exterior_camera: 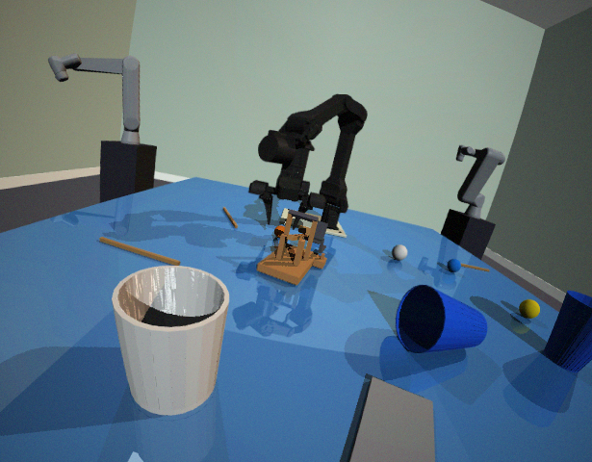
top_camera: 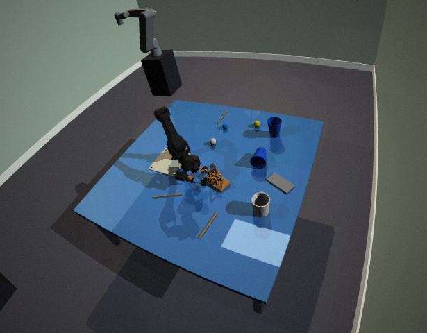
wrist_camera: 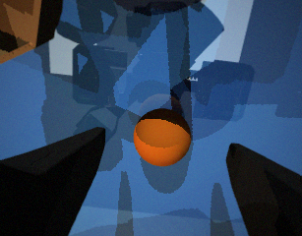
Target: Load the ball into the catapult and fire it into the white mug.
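Observation:
The orange ball point(top_camera: 190, 177) point(exterior_camera: 279, 231) point(wrist_camera: 162, 140) lies on the blue table beside the catapult. My gripper point(top_camera: 192, 179) point(exterior_camera: 286, 226) point(wrist_camera: 166, 144) is open and points down at the ball. In the wrist view the ball shows between the two fingertips, with a gap on each side. The wooden catapult point(top_camera: 223, 184) point(exterior_camera: 286, 270) stands close beside the gripper; only a corner of it point(wrist_camera: 15, 27) shows in the wrist view. The catapult's cup shows no ball in the top view. The white mug point(top_camera: 260, 210) point(exterior_camera: 168, 363) stands upright beyond the catapult.
A tipped blue cup point(top_camera: 258, 157) point(exterior_camera: 457, 322), an upright blue cup point(top_camera: 274, 127), and a grey slab point(top_camera: 280, 182) lie past the catapult. White point(top_camera: 212, 141), blue point(top_camera: 225, 125) and yellow point(top_camera: 257, 123) balls are farther off. Wooden sticks point(top_camera: 166, 195) point(top_camera: 207, 225) lie near the front.

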{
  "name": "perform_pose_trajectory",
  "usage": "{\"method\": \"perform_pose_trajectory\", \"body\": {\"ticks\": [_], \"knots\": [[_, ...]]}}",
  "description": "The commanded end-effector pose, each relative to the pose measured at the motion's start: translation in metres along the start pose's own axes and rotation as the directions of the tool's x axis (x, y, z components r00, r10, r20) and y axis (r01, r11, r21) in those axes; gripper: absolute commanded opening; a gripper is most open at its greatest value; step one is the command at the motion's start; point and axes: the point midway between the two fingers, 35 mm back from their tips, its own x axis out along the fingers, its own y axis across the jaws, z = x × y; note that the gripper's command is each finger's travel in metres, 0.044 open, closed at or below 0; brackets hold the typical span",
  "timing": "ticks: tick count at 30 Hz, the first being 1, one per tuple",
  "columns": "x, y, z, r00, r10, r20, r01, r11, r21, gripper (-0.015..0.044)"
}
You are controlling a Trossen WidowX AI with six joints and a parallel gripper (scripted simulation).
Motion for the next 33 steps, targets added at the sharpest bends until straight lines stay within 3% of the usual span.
{"method": "perform_pose_trajectory", "body": {"ticks": [1, 10, 16, 23, 27, 33], "knots": [[0.010, 0.002, -0.003, 1.000, 0.006, -0.013, -0.006, 1.000, -0.004, 0.0300], [0.022, 0.002, -0.004, 1.000, 0.006, -0.013, -0.006, 1.000, -0.004, 0.0300], [0.022, 0.002, -0.004, 1.000, 0.006, -0.013, -0.006, 1.000, -0.004, 0.0142], [0.022, 0.002, -0.004, 1.000, 0.006, -0.013, -0.006, 1.000, -0.004, 0.0096], [0.015, 0.001, -0.002, 1.000, 0.006, -0.013, -0.006, 1.000, -0.004, 0.0000], [-0.016, -0.002, 0.002, 1.000, 0.006, -0.012, -0.006, 1.000, -0.004, 0.0000]]}}
